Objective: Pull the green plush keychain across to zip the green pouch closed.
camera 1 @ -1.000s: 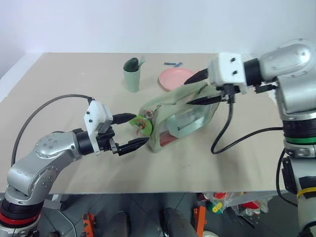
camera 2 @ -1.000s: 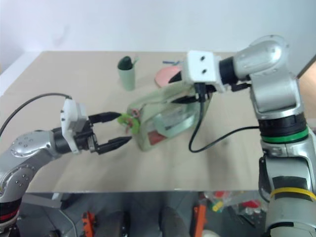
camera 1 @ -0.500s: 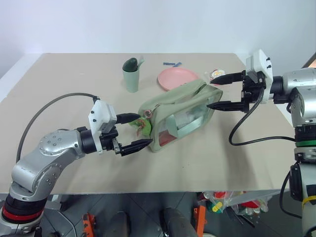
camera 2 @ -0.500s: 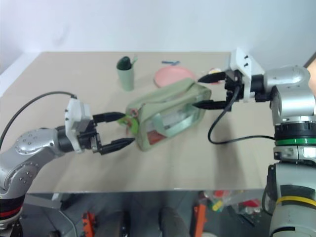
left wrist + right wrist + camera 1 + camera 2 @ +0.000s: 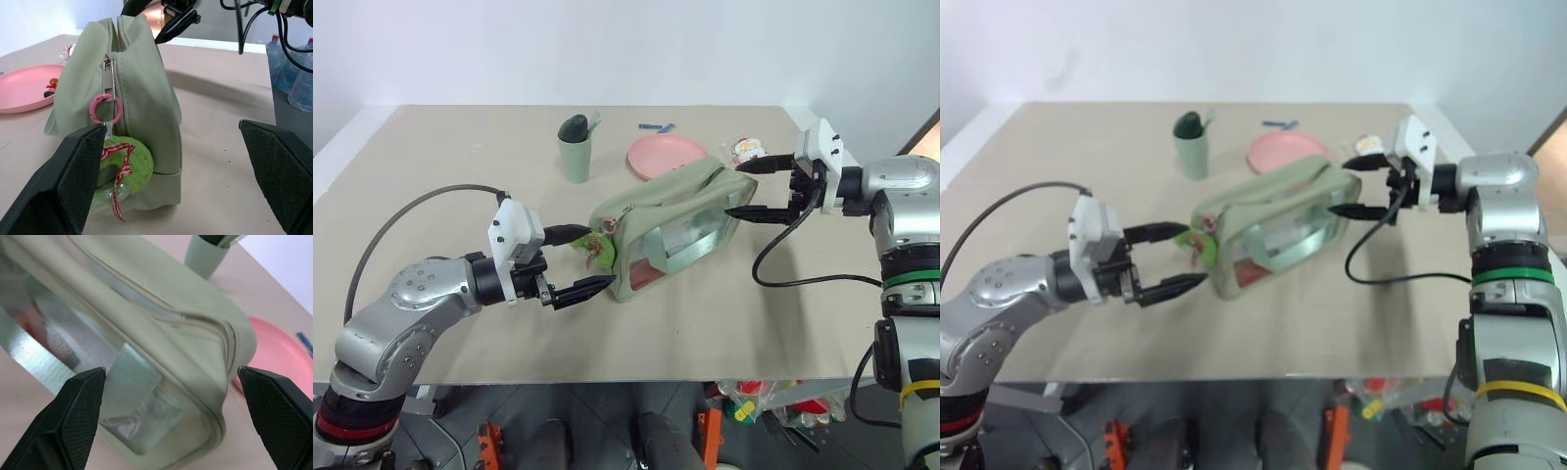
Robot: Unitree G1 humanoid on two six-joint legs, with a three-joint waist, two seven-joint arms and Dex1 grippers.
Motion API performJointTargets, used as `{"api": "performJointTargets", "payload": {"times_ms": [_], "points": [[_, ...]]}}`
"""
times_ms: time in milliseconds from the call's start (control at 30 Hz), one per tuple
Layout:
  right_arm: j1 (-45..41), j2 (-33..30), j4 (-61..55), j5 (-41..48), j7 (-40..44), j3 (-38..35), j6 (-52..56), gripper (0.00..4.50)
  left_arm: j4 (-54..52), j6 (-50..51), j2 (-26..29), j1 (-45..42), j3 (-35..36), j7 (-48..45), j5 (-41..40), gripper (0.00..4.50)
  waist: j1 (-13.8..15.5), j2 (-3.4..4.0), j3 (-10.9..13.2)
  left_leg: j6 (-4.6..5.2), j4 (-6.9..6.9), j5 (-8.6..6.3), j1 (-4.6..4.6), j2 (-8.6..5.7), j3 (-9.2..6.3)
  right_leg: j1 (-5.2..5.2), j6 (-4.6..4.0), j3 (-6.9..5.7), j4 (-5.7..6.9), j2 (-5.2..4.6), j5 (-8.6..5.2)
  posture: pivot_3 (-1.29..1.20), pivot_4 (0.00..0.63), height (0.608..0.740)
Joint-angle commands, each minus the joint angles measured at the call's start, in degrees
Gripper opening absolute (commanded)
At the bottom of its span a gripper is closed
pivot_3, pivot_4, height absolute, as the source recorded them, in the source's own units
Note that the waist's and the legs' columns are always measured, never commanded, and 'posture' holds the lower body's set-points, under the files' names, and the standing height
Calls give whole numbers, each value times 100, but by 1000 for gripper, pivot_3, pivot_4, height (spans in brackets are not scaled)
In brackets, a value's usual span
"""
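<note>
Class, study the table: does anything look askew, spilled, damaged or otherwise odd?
Nothing is spilled or damaged. The green pouch lies at a slant across the table, its green plush keychain dangling at one end. The cup and pink plate stand normally.

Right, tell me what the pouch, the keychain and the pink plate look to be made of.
Green pouch: matte sage smooth faux leather with stitched seams; its side panels look like clear glossy plastic, showing glare. Green plush keychain: fuzzy lime plush, tied with a red-and-white ribbon, hung on a pink ring that may be painted metal. Pink plate: smooth, likely plastic.
</note>
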Motion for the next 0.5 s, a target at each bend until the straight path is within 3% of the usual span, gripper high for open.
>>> {"api": "performJointTargets", "payload": {"times_ms": [33,367,400,500], "points": [[-236,-52,79,-16,-20,-113,-109,3618,-201,-1,51,-23,139,51,-52,4500,0,0,0,0,0,0,0,0,0,0,0,0,0,0,0,0,150,740],[-72,79,-263,237,83,-284,-7,201,-150,-6,74,-73,139,29,-44,4500,-9,0,0,0,-1,0,2,2,-1,1,-1,-1,0,2,1,0,150,740],[-43,87,-318,256,86,-298,0,17,-145,-7,76,-78,138,26,-42,4500,-9,0,0,0,-1,0,2,3,-2,1,-1,-2,0,3,1,0,150,740],[148,127,-730,449,37,-398,275,17,-139,-3,83,-90,133,16,-44,4500,-6,0,0,0,-1,0,2,3,-2,1,-1,-1,1,3,1,0,150,740]]}}
